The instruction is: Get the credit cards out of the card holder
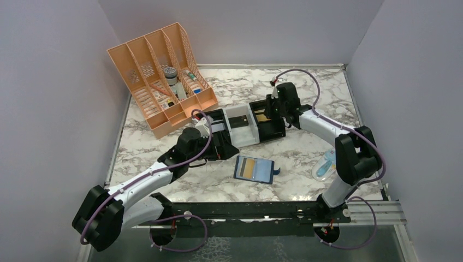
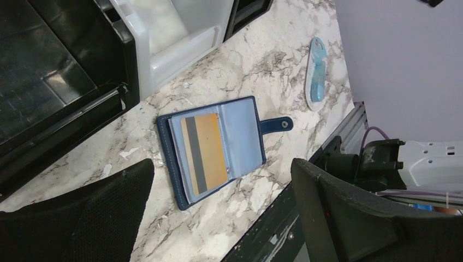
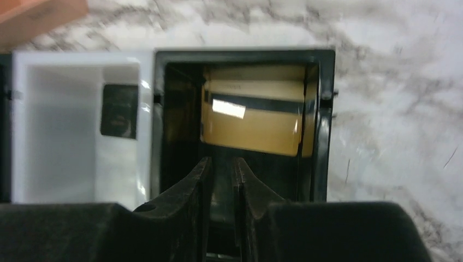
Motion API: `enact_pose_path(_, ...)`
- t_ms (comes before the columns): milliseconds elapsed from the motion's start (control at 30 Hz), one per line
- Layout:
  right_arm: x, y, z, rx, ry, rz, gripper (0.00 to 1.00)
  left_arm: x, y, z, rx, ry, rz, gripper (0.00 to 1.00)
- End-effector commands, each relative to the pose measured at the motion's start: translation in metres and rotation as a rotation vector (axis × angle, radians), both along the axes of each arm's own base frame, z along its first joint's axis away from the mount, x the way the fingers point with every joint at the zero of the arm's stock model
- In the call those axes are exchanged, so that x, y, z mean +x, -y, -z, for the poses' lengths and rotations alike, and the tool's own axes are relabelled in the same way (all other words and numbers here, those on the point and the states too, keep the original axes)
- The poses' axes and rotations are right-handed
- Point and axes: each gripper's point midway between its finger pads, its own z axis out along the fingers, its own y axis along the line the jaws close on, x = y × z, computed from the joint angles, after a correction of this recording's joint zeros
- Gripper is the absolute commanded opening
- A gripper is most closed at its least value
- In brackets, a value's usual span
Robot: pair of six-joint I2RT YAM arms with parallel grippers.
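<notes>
The card holder (image 1: pixel 265 172) lies open on the marble table near the front middle, strap tab to the right. A gold-tan credit card (image 1: pixel 251 168) with a grey stripe sits in its left pocket; both show in the left wrist view, holder (image 2: pixel 243 131) and card (image 2: pixel 210 150). My left gripper (image 1: pixel 223 150) hovers wide open and empty just left of the holder, its jaws (image 2: pixel 223 180) apart above it. Another gold-tan card (image 3: pixel 251 121) lies in the right black tray (image 1: pixel 275 131). My right gripper (image 3: pixel 223 164) hangs over that tray, jaws a narrow gap apart and holding nothing.
An orange slotted file rack (image 1: pixel 158 76) stands at the back left. A white tray (image 1: pixel 240 124) and another black tray (image 1: pixel 217 121) sit in a row beside the right black tray. A small blue-white packet (image 1: pixel 324 165) lies at the right. Grey walls enclose the table.
</notes>
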Motion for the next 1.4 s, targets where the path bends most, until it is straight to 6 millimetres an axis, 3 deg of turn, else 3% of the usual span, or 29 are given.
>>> enact_pose_path(0, -0.027, 0.019, 0.050, -0.063, -0.214, 0.104, 0.19, 0.007, 0.005, -0.020, -0.023, 0.053, 0.016, 0.99)
enact_pose_path(600, -0.004, 0.005, 0.086, -0.086, -0.288, 0.094, 0.19, 0.006, 0.001, -0.026, -0.029, 0.069, 0.003, 0.99)
enact_pose_path(967, 0.004, 0.008, 0.094, -0.093, -0.265, 0.120, 0.19, 0.005, 0.002, -0.024, -0.028, 0.066, 0.003, 0.99)
enact_pose_path(1367, 0.016, 0.001, 0.087, -0.058, -0.227, 0.133, 0.20, 0.003, 0.003, -0.020, -0.028, 0.056, 0.019, 0.99)
